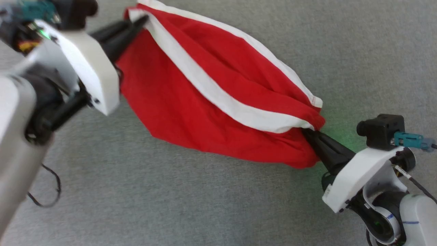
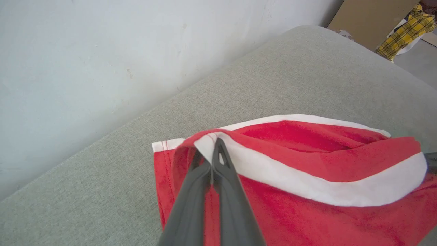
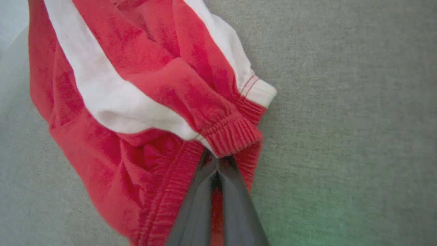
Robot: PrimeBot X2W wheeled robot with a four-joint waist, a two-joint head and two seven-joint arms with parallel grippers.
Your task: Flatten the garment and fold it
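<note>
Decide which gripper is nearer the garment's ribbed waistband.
Right. The right gripper pinches the waistband itself; the left gripper pinches white trim at the garment's opposite end.

White wrist shells (image 1: 95, 75) — dark fingers (image 1: 329, 150), teal plug (image 1: 408, 139).

surface: grey fabric pad (image 1: 218, 205) | on it: red garment (image 1: 164, 112), possibly part-lifted

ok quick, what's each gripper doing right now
left gripper: shut on the garment, pinching a white-trimmed corner
right gripper: shut on the garment, at the gathered waistband end
</note>
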